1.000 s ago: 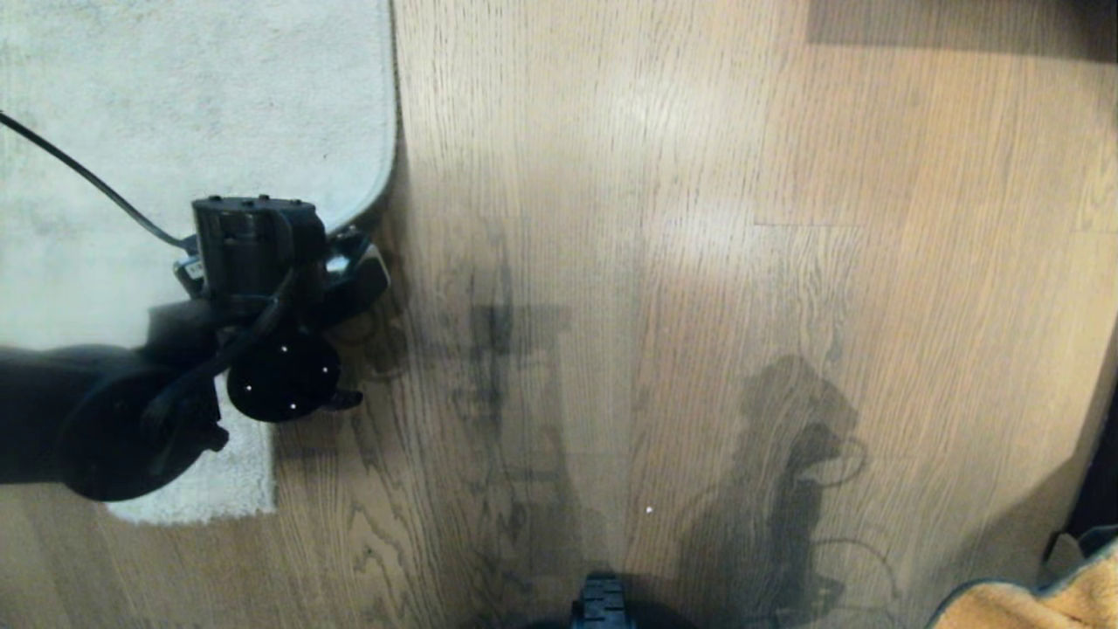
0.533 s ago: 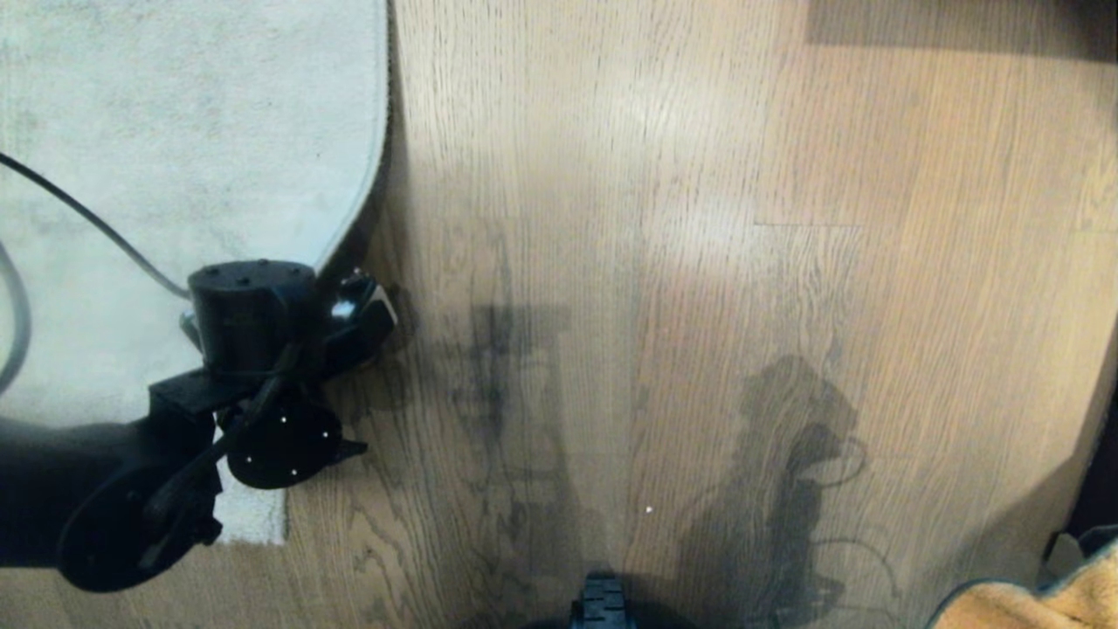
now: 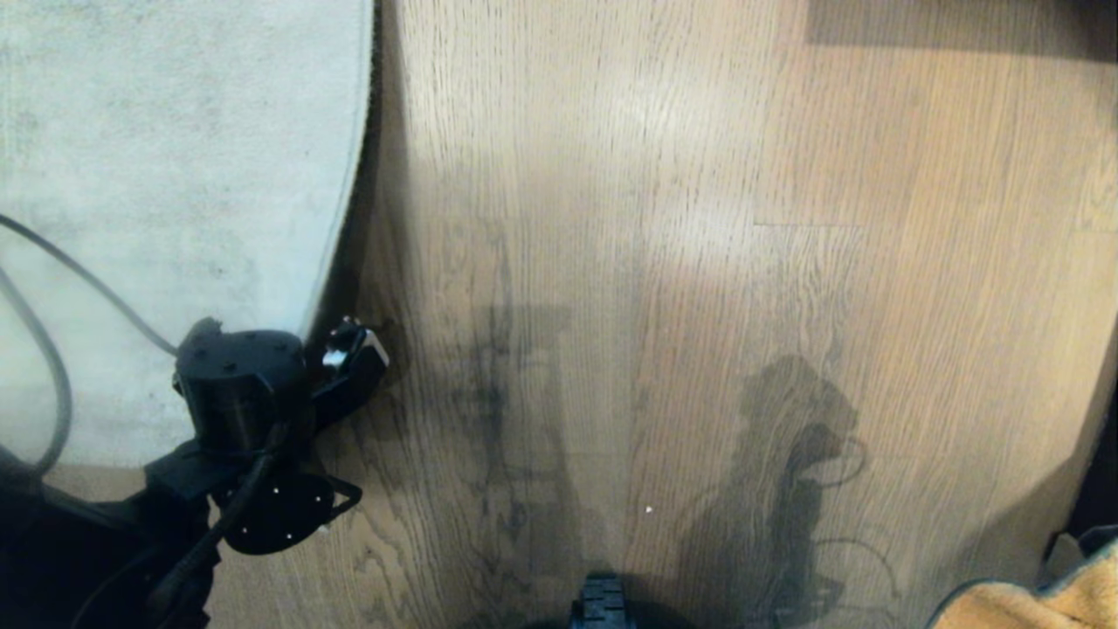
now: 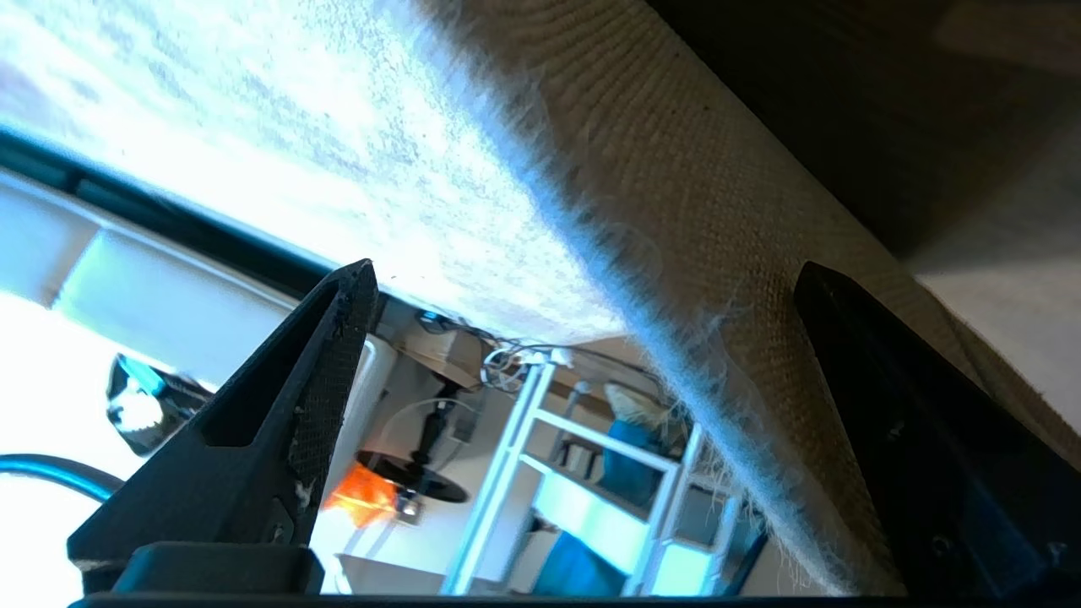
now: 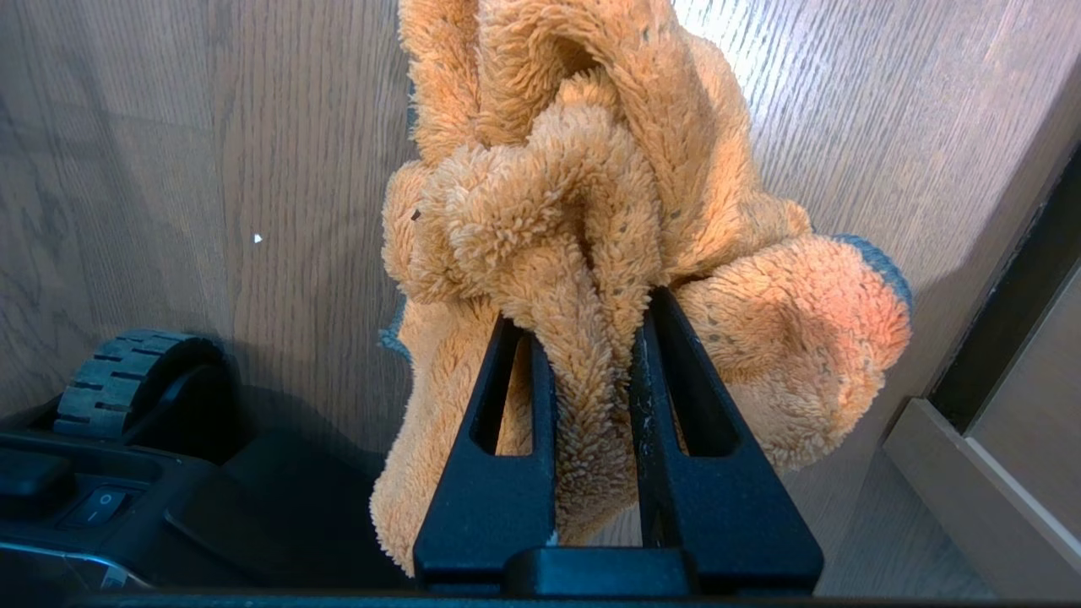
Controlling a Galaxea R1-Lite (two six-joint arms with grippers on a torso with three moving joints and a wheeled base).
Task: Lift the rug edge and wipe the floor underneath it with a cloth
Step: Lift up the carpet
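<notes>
The pale grey rug fills the upper left of the head view, and the rug edge (image 3: 349,192) bows up off the floor (image 3: 699,262) with a dark shadow under it. My left gripper (image 3: 354,358) is at that edge near me, open. In the left wrist view its fingers (image 4: 338,355) stand wide apart across the rug edge (image 4: 608,279), one on the pile side and one on the woven beige backing (image 4: 701,194). The orange cloth (image 5: 591,194) hangs bunched in my right gripper (image 5: 587,308), which is shut on a fold of it. A corner of the cloth (image 3: 1039,603) shows at the bottom right.
My base's wheel (image 3: 603,607) sits at the bottom middle. A black cable (image 3: 79,262) runs over the rug to the left arm. A skirting board and dark frame (image 5: 996,473) border the floor on the right. Past the raised rug stands a white shelf frame (image 4: 540,473).
My left gripper has slid along the rug edge toward me, still open. The edge has pulled away to the left and shows more floor. The cloth at the bottom right has not moved.
</notes>
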